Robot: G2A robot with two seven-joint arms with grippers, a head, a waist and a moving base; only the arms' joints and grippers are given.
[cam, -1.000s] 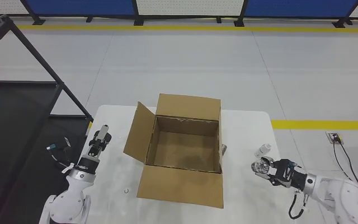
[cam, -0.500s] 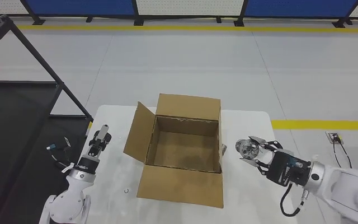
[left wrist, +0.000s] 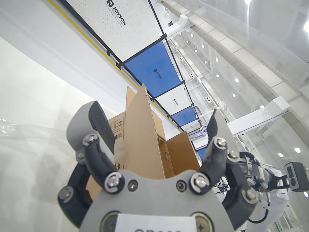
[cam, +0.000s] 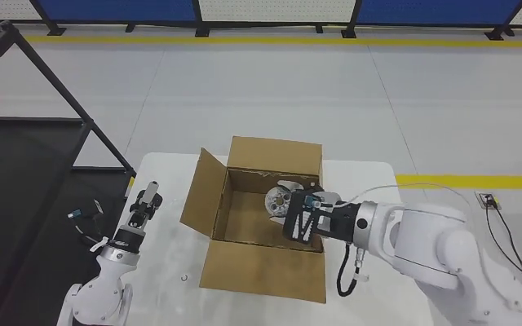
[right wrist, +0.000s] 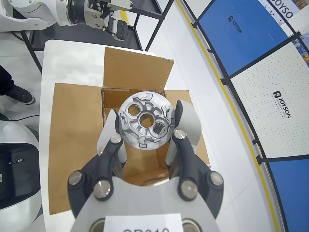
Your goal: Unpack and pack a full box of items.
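Observation:
An open cardboard box [cam: 263,273] stands mid-table with its flaps spread. My right gripper [right wrist: 147,118] is shut on a round grey metal disc [right wrist: 144,131] with holes and raised ribs. In the top view the disc [cam: 277,198] hangs over the box's inside, near its right wall. My left gripper [cam: 148,201] rests over the table's left edge, well apart from the box. In the left wrist view that gripper [left wrist: 157,124] is open and holds nothing, with a box flap [left wrist: 142,131] beyond it.
The white table [cam: 167,261] has bare room left of the box, where a small ring [cam: 186,279] lies. A black metal rack [cam: 49,155] stands beyond the table's left edge. The box's left flap [cam: 200,196] sticks up and outward.
My right gripper has carried the metal disc from the table's right side leftward, over the box's right wall to above its inside. The left arm has not moved.

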